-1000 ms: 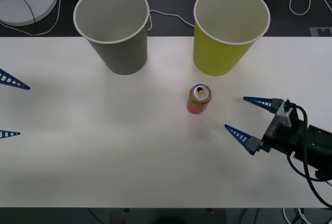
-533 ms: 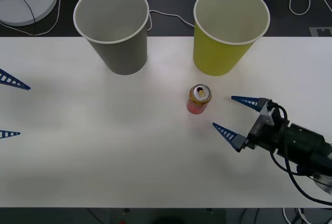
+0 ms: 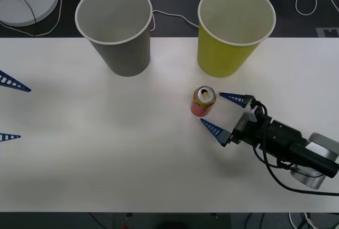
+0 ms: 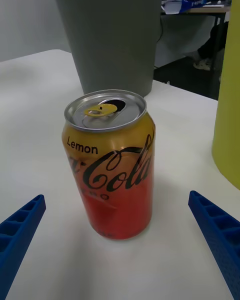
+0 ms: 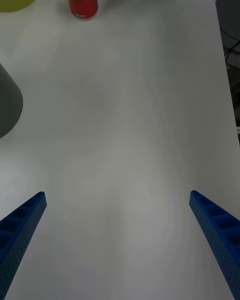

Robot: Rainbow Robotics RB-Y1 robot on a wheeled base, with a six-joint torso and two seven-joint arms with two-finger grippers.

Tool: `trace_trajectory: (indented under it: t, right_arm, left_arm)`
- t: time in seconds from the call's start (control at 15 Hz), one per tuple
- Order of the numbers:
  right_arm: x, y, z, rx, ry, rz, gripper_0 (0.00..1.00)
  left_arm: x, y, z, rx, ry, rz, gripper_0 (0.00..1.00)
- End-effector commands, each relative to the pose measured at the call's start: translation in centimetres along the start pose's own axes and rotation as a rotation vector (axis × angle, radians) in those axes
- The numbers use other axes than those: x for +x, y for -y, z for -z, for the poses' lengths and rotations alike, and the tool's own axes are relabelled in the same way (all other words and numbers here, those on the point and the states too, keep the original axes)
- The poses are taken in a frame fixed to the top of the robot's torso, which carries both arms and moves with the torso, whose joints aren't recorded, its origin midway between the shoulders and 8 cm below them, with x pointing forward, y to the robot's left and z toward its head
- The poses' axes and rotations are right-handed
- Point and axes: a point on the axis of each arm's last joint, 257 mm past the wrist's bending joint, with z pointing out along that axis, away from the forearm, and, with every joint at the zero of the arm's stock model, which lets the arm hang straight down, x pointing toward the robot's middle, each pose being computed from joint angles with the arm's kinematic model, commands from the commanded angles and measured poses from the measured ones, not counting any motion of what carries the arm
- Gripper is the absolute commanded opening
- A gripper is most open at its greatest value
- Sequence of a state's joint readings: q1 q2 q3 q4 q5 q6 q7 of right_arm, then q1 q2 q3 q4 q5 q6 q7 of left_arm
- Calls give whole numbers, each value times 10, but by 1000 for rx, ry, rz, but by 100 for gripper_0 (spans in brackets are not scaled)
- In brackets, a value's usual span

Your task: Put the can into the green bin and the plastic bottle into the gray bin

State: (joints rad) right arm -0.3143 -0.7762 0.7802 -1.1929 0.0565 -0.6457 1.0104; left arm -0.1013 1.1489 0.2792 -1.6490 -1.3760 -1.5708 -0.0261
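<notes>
Can (image 3: 203, 101) stood mid-desk, near the green bin (image 3: 233, 30) at the far edge. Right gripper (image 3: 219, 112) spread wide beside it, not touching; a fingertip clip could topple it. Left gripper (image 3: 9, 109) wide, parked at the left edge.

Can (image 3: 203, 102): small drink can, upright on the white table; silver top with opened tab hole, gold-orange upper band, red lower body, "Lemon" and script lettering on its side (image 4: 111, 162); stands near the table's middle, nearer the robot than both bins, just in front of the green bin and slightly toward its left.
Green bin (image 3: 233, 33): large yellow-green tapered cup, pale rim, whitish inside; upright, mouth open, at the table's far edge on the right.
Gray bin (image 3: 117, 30): large gray tapered cup, pale rim, light gray inside; upright, mouth open, at the far edge, left of the green bin and apart from it.
</notes>
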Motion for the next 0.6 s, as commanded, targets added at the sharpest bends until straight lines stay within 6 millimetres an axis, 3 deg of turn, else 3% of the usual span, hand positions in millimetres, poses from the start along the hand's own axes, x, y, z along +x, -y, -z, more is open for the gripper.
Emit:
trace_trajectory:
  t: [0.07, 0.6]
  right_arm:
    - [-1, 1, -15, -3, 6, 14, 100]
    - [-6, -2, -54, -8, 24, 26, 100]
  left_arm:
    - [0, 0, 0, 0, 0, 0, 100]
    - [0, 0, 0, 0, 0, 0, 100]
